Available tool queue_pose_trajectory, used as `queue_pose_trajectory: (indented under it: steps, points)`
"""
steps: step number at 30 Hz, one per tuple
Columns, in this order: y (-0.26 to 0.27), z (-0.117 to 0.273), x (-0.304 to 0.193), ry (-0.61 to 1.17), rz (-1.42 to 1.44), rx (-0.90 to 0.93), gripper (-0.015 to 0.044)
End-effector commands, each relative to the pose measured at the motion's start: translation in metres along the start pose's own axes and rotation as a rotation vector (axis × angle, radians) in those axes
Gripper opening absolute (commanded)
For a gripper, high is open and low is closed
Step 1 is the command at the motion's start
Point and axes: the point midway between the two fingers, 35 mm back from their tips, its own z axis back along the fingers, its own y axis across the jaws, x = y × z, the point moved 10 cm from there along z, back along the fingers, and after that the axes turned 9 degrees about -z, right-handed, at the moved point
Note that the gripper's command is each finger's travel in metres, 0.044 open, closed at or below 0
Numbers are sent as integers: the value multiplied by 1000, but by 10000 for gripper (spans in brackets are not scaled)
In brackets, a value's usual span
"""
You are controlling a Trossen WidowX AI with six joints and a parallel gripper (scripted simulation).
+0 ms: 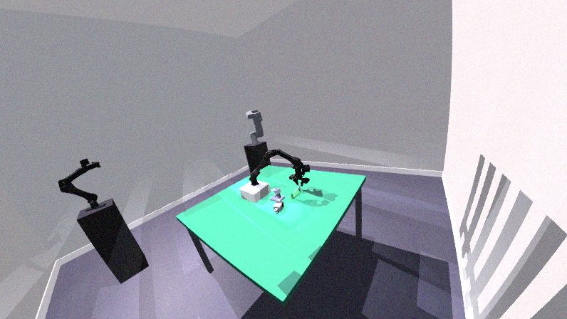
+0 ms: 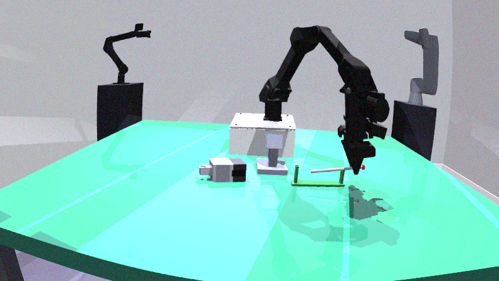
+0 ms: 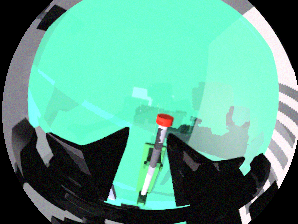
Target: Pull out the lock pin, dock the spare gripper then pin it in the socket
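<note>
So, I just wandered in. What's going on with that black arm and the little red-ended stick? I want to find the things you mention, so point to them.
The black robot arm [image 1: 294,157] [image 2: 328,36] has its claw [image 1: 300,184] [image 2: 356,171] [image 3: 149,132] open around the red-capped lock pin [image 2: 326,170] [image 3: 148,181], which sits tilted at a green rack [image 1: 293,196] [image 2: 317,183] [image 3: 146,156]. The pin is out of the mount [image 1: 276,196] [image 2: 274,140]. The spare gripper [image 1: 278,206] [image 2: 221,170] lies beside the mount, so docking and locking it are still to do.

red-capped white pin [image 2: 326,170] [image 3: 148,181], green rack [image 2: 317,183] [image 3: 156,172], black tool [image 1: 299,181] [image 2: 356,172] [image 3: 149,132]
</note>
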Motion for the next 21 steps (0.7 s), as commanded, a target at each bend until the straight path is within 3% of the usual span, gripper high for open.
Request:
queue_pose_trajectory:
  steps: [1, 21]
  points:
    - [1, 10, 1, -2, 0, -3, 200]
    - [10, 39, 2, 37, -1, 53, 200]
